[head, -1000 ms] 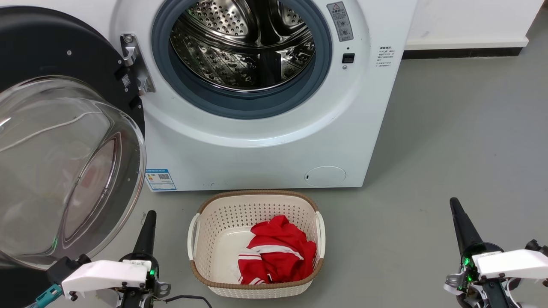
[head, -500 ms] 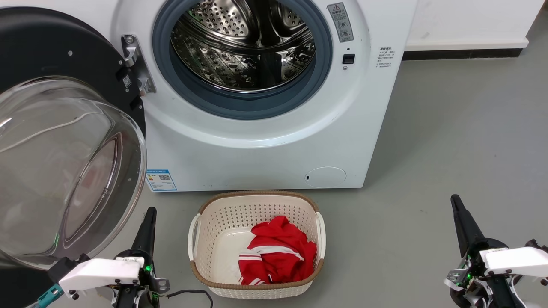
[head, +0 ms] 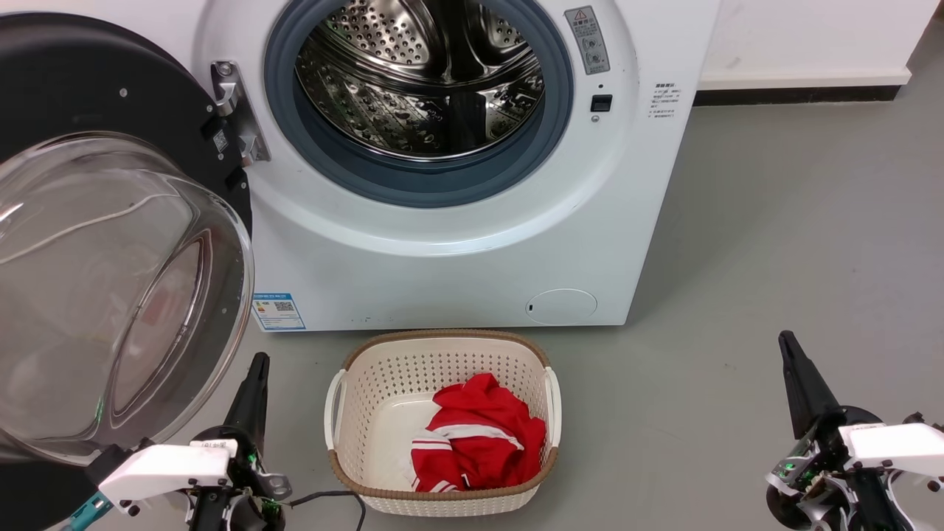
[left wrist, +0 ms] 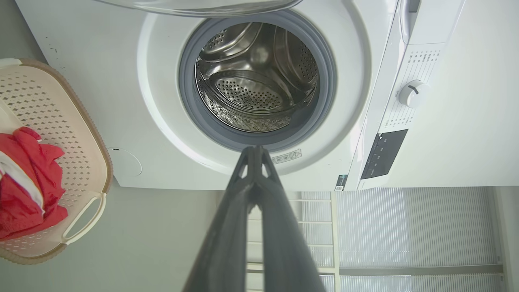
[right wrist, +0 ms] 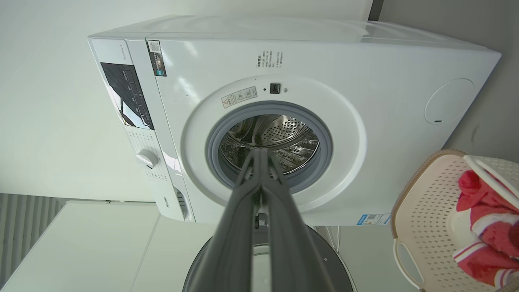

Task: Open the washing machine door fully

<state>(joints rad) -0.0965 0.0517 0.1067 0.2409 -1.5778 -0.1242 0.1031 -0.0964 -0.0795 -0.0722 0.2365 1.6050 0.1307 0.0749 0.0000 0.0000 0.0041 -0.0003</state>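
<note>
With the washing machine door (head: 118, 243) swung wide at nine o'clock of the washing machine (head: 442, 265) drum, and both left gripper (head: 258, 366) and right gripper (head: 789, 351) jaws pressed together on nothing, a careless left-arm lift could bump its glass bowl and swing it back.

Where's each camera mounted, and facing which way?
Head view: on the head, facing forward and down at the washing machine, its open washing machine door and the laundry basket; left hand lower left, right hand lower right.
Left wrist view: on the left wrist, rolled sideways, looking along its shut fingers into the drum.
Right wrist view: on the right wrist, rolled the opposite way, same aim along its own fingers.
Shared: both wrist views show drum and basket.
</note>
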